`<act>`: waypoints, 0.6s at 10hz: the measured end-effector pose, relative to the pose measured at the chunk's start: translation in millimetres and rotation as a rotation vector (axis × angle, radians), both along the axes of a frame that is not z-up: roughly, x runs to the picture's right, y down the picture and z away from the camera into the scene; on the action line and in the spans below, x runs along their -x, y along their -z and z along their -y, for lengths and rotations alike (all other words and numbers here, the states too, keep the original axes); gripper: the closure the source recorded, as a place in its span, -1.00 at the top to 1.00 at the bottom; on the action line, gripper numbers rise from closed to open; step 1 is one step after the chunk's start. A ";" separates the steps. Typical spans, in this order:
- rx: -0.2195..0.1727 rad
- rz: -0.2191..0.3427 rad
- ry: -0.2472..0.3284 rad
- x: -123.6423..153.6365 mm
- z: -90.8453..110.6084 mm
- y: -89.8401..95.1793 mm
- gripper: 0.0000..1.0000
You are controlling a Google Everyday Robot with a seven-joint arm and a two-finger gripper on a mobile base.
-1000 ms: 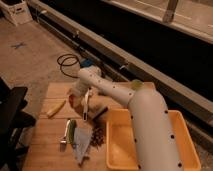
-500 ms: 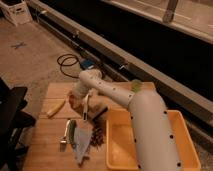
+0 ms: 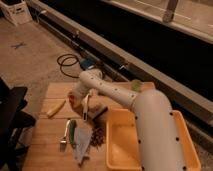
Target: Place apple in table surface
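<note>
Gripper dipped little lower over middle of table surface, nearer far edge. Apple stayed right at gripper. Cannot tell if gripper grabs or lets go. Job looks nearly done.

A thick, rounded, off-white arm, dotted with small dark marks. Its pale end effector sits above the desk.
</note>
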State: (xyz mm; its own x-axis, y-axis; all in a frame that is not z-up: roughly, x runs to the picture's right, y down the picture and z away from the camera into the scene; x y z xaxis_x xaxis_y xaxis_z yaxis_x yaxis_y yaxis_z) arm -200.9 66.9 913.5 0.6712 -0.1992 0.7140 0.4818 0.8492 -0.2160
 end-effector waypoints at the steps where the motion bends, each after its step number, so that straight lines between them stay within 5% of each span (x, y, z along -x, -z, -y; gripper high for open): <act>1: -0.026 0.017 -0.009 -0.5 9.1 16.7 -1.00; 4: -0.098 0.067 -0.037 -9.9 41.5 78.1 -1.00; 6: -0.111 0.087 -0.036 -15.8 49.7 109.2 -1.00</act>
State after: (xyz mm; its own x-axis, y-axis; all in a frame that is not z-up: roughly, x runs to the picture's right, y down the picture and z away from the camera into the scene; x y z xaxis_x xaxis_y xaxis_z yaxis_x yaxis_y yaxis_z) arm -185.1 17.3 804.2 0.6156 -0.2567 0.7451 0.4633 0.8827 -0.0786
